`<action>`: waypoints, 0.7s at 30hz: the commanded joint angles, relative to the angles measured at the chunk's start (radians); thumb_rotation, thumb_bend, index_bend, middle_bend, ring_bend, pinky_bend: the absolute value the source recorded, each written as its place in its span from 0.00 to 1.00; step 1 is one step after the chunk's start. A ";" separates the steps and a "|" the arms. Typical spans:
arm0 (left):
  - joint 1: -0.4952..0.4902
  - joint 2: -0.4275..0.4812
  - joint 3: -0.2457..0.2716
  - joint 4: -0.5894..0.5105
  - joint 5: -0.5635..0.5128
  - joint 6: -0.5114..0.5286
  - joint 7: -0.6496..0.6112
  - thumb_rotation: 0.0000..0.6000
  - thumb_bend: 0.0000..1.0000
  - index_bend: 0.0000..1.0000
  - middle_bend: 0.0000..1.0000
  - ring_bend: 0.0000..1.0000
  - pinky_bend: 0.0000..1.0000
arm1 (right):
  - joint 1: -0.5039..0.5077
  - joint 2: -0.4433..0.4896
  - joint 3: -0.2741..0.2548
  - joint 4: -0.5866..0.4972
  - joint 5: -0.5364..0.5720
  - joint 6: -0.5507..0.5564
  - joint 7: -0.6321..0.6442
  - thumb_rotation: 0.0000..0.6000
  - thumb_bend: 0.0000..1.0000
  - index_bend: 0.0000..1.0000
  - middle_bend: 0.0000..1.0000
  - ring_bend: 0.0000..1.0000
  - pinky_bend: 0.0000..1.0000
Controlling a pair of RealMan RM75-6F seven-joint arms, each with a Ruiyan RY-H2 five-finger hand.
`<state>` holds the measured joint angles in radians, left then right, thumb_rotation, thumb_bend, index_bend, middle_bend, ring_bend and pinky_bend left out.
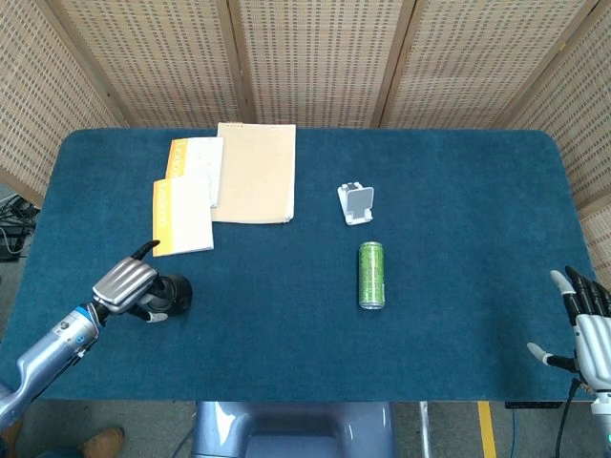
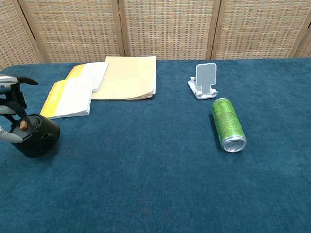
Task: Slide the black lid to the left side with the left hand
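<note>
The black lid (image 1: 175,293) is a small round black piece with a brown knob on top, and it is held tilted over the blue table near the front left. My left hand (image 1: 124,283) is at its left side, fingers curled over its top and gripping it. The chest view shows the black lid (image 2: 38,141) at the far left with my left hand (image 2: 10,112) hooked over the knob, partly cut off by the frame edge. My right hand (image 1: 587,320) hangs off the table's front right corner, fingers apart and empty.
Yellow-spined books (image 1: 184,202) and a tan folder (image 1: 255,172) lie behind the lid. A green can (image 1: 371,275) lies on its side mid-table, a white phone stand (image 1: 356,202) behind it. The table's left edge (image 1: 33,286) is close to the left hand.
</note>
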<state>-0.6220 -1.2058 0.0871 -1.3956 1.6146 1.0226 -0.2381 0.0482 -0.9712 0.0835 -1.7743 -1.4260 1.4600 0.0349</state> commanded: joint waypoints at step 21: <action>0.014 0.187 -0.056 -0.338 -0.199 -0.122 -0.012 0.21 0.24 1.00 1.00 0.85 0.06 | -0.001 0.005 -0.004 -0.008 -0.011 0.002 0.009 1.00 0.00 0.00 0.00 0.00 0.00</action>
<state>-0.6081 -1.0192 0.0320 -1.7339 1.4158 0.9017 -0.2512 0.0469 -0.9665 0.0793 -1.7829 -1.4373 1.4619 0.0438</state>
